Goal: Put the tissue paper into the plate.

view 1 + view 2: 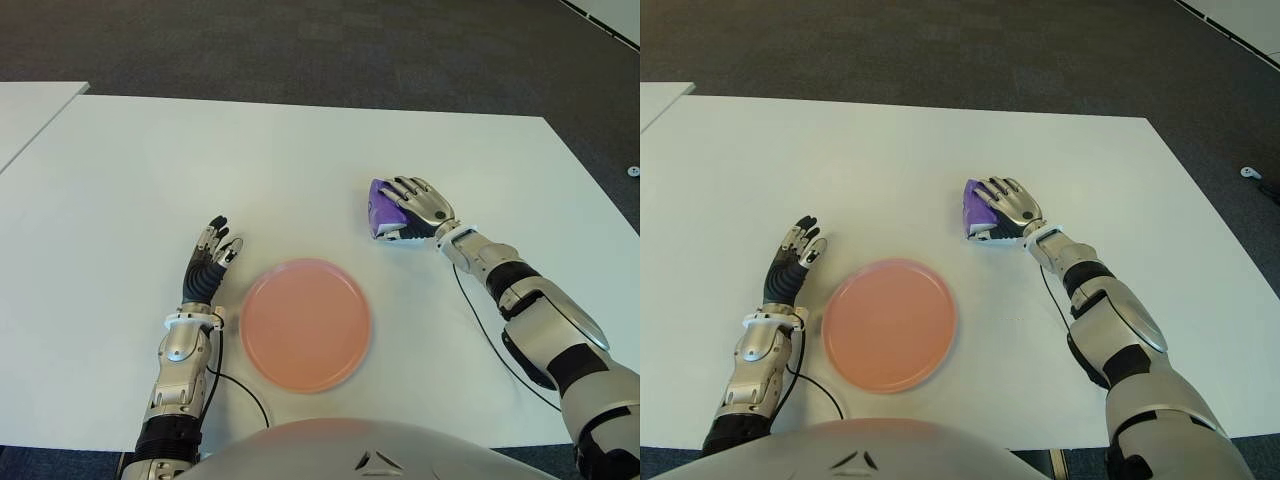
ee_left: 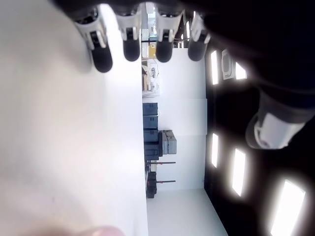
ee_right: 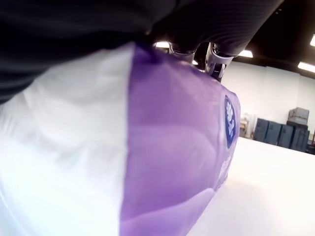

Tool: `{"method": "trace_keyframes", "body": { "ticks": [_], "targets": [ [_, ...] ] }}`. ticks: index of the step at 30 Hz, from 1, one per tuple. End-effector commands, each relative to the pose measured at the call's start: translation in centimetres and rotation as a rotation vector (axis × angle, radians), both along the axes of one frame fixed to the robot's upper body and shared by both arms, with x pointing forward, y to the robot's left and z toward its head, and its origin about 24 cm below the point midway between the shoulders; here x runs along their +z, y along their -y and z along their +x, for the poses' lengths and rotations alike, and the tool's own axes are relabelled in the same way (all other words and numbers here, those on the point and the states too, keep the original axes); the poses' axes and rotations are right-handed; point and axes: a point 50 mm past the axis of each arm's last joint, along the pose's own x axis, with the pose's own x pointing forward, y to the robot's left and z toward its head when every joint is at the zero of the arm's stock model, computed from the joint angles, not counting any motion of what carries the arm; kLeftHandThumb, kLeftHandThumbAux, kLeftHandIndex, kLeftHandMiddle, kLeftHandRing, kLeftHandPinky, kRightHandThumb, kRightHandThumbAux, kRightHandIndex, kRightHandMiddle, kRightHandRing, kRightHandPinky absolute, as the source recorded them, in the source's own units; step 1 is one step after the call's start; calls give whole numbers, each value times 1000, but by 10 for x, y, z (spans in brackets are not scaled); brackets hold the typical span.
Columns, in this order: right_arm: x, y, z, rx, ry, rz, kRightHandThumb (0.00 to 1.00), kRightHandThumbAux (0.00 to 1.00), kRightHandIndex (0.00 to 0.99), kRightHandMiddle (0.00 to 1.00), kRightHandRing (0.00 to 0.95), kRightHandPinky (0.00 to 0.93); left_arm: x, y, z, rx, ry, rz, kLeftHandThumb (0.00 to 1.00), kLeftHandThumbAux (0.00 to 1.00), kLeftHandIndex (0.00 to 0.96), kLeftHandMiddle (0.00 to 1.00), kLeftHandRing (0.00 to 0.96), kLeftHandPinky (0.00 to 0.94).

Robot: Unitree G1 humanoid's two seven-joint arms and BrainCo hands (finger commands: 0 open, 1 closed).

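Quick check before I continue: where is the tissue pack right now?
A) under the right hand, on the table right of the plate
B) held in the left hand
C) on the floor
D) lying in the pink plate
A: the right hand covers the purple tissue pack on the white table, apart from the bare pink plate.

Silver-and-black jointed arms — right hand (image 1: 418,208) silver, left hand (image 1: 209,262) black-fingered.

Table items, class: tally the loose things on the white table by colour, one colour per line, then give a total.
Pink: 1, the plate
Purple and white: 1, the tissue pack, under the right hand
Total: 2
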Motion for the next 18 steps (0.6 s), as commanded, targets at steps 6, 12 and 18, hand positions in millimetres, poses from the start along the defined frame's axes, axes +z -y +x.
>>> {"method": "trace_keyframes", "body": {
  "ticks": [6, 12, 18],
  "targets": [
    [-54, 2, -36, 3, -212, -89, 410, 232, 0, 0, 0, 0, -11, -3, -8, 9, -68, -4, 0, 516, 0, 0, 0, 0],
    [-55, 1, -38, 20, -191, -104, 426, 253, 0, 0, 0, 0, -11, -3, -8, 12, -73, -2, 0, 517, 0, 0, 0, 0],
    [-55, 0, -38, 35, -175, -124, 441, 261, 0, 0, 0, 0, -10, -3, -8, 13, -74, -3, 0, 518, 0, 0, 0, 0]
  ]
}}
